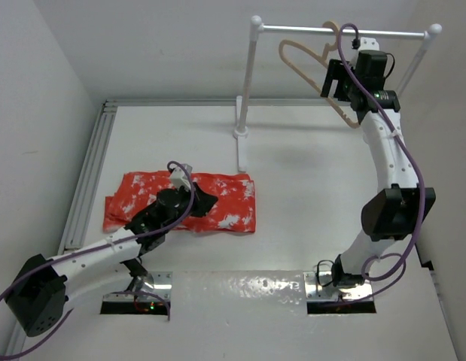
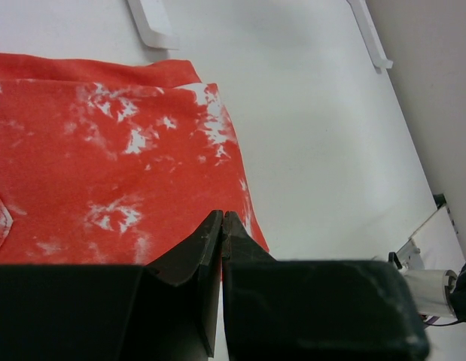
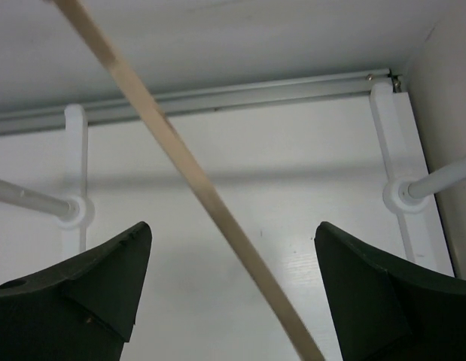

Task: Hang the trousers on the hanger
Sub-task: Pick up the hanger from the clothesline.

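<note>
The red-orange trousers [image 1: 233,199] with white blotches lie folded flat on the table, left of centre, and fill much of the left half of the left wrist view [image 2: 105,150]. My left gripper [image 1: 205,201] rests over their middle. It is shut [image 2: 221,218], tips together above the fabric near its right edge. The fabric looks flat. The tan wooden hanger [image 1: 296,56] hangs by its hook on the white rail at the back right. My right gripper [image 1: 332,81] is raised to it and open [image 3: 233,248]. The hanger's bar [image 3: 180,158] crosses slantwise between the wide-apart fingers [image 3: 105,278] without touching them.
The white rail [image 1: 383,33] stands on two posts [image 1: 246,90] with flat feet on the table [image 2: 151,22]. Their bases show below the right gripper [image 3: 74,210]. An aluminium track [image 1: 86,177] runs along the left wall. Walls close in the left and back.
</note>
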